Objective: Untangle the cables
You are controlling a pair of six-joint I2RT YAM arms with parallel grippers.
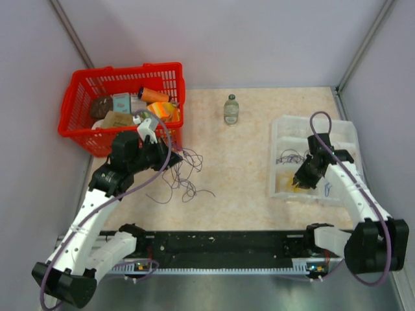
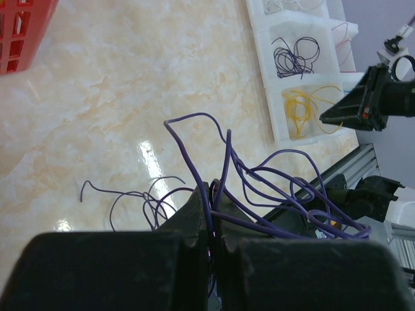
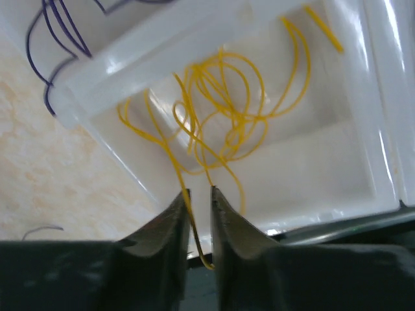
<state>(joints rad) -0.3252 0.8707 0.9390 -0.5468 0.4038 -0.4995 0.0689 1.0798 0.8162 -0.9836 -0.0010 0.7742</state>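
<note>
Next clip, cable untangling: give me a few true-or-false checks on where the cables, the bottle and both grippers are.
1. The left gripper is shut on purple cables. True.
2. The yellow cables lie loose on the table. False: they lie in a compartment of the white tray.
3. The right gripper is over the yellow cables, with a strand between its slightly parted jaws. True.
4. The bottle lies on its side in the tray. False: it stands upright on the table, apart from the tray.

Basket (image 1: 123, 70) far left, bottle (image 1: 231, 109) far centre, tray (image 1: 275, 155) right, cables (image 1: 185, 175) on table (image 1: 246, 175) beside basket, more in tray
</note>
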